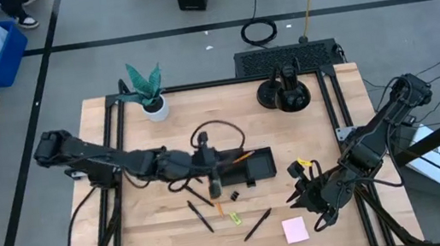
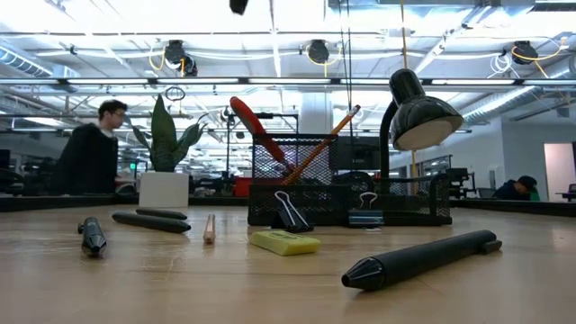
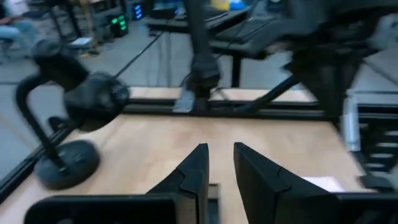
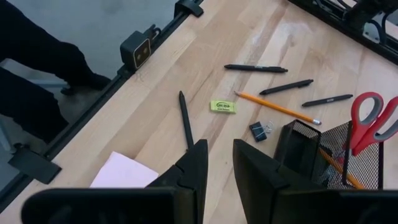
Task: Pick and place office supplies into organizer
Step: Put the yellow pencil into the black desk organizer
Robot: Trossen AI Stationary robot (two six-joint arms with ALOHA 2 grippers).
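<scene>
The organizer [image 1: 248, 169], a low black mesh tray, sits near the middle of the bench [image 1: 133, 239]; red-handled scissors [image 4: 368, 121] stand in it with an orange pencil [image 2: 317, 147] leaning beside them. In front of it, loose on the wood, lie three black pens [image 4: 256, 68] close together, another orange pencil [image 4: 277, 107], a black binder clip [image 4: 260, 130], the small yellow-green piece [image 4: 223, 107] and a further pen [image 4: 186, 119] nearer the bench edge. The pink sticky-note pad [image 1: 295, 230] lies by that edge, just beside the right claw [image 1: 307, 201]. The right claw hangs above the bench over that pen and the pad, its fingers a narrow gap apart with nothing between them. The left claw [image 1: 214, 186] hovers at the organizer's left end, fingers likewise slightly parted and empty. Toward the far side stand a black desk lamp [image 1: 283, 91] and a green plant [image 1: 147, 88] in a white pot. Beyond the bench, a person [image 2: 90, 151] in dark clothes shows in the room.
</scene>
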